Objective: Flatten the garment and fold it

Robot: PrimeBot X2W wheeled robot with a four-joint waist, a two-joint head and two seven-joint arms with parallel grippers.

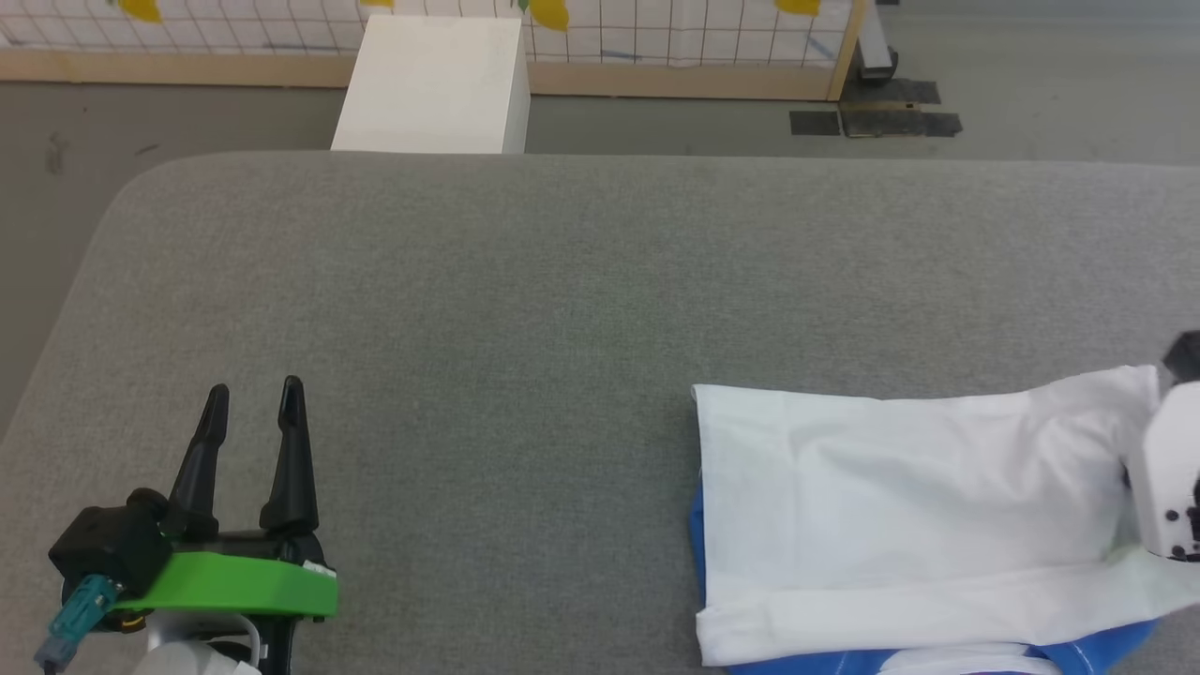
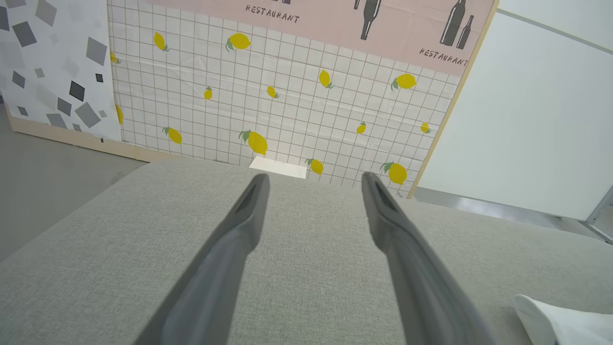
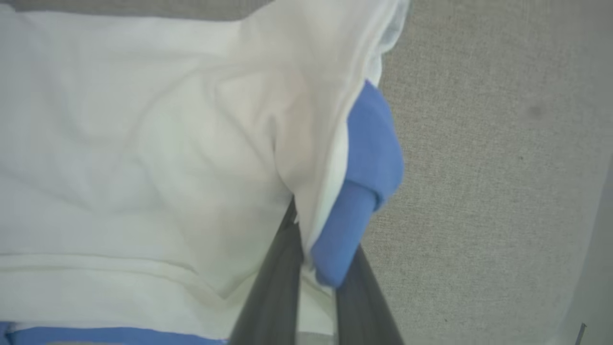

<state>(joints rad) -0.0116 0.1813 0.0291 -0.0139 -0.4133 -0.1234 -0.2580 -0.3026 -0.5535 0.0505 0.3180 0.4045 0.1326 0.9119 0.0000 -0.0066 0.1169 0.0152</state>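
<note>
The garment (image 1: 900, 506), white with blue trim along its near edge, lies partly folded at the right front of the grey padded table (image 1: 562, 300). In the right wrist view the garment (image 3: 143, 158) bunches up, and a blue sleeve fold is pinched between my right gripper's (image 3: 311, 249) dark fingers, which are shut on the cloth. In the head view the right wrist's pale housing (image 1: 1172, 478) sits at the garment's right end. My left gripper (image 1: 253, 403) rests at the lower left, open and empty, far from the garment. A white corner of the garment (image 2: 560, 321) shows in the left wrist view, beside the open left gripper (image 2: 313, 184).
A white box (image 1: 436, 84) stands on the floor behind the table's far edge. A lemon-patterned grid wall (image 2: 287, 105) on a wooden frame runs behind it. Dark tape patches (image 1: 877, 112) mark the floor at the back right.
</note>
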